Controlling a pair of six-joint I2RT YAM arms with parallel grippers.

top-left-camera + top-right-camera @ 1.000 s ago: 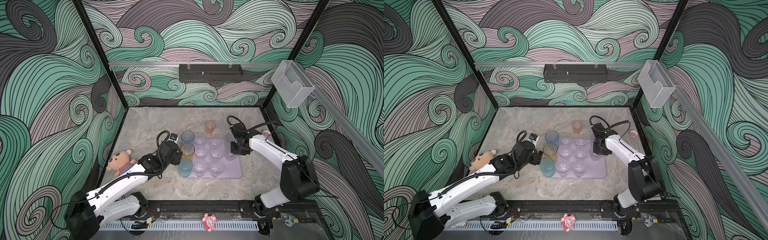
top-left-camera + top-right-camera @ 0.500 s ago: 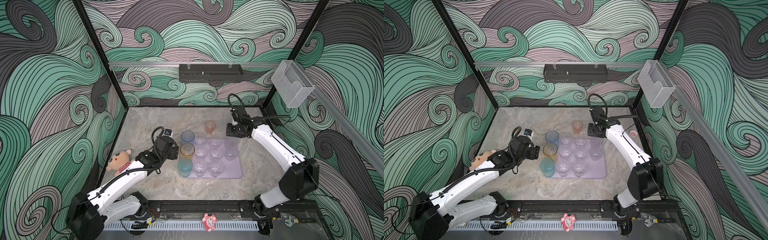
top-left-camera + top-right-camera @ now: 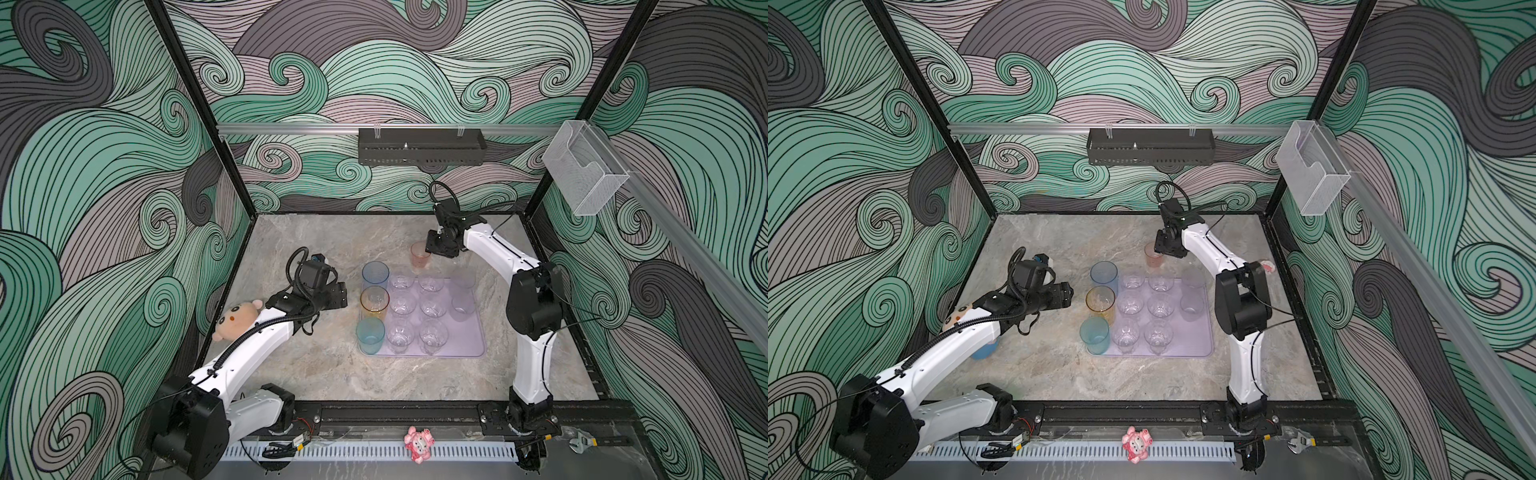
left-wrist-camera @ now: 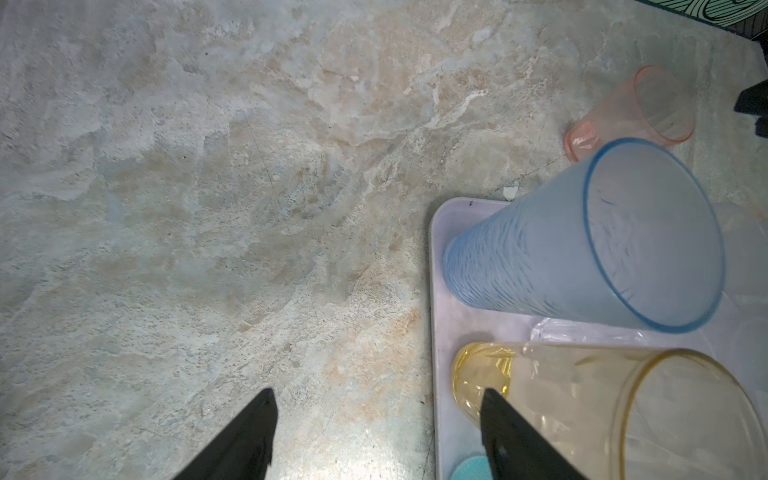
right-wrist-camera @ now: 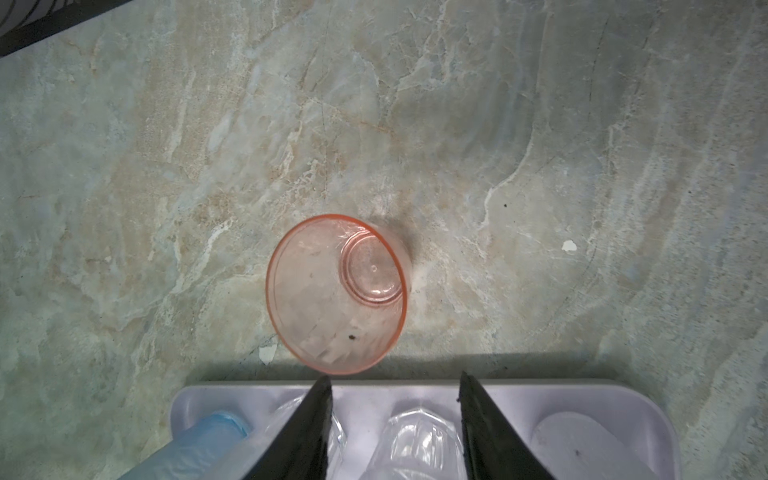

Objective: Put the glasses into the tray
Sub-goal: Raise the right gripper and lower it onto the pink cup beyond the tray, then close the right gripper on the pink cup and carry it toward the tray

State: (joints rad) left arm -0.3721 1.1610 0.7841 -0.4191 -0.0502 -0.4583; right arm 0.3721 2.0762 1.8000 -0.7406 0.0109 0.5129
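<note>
A: right gripper is seen spread, nothing gripped; pink glass is stood near it, on the table, outside the tray.
B: yep; left gripper is spread too, empty; other glasses are seated in the tray.

Your pink tumbler stands upright just ahead of the right claw, outside the lilac tray. The blue tumbler, amber tumbler and teal tumbler stand in the tray's row nearest your left claw. Six clear tumblers and two frosted tumblers stand beyond.
</note>
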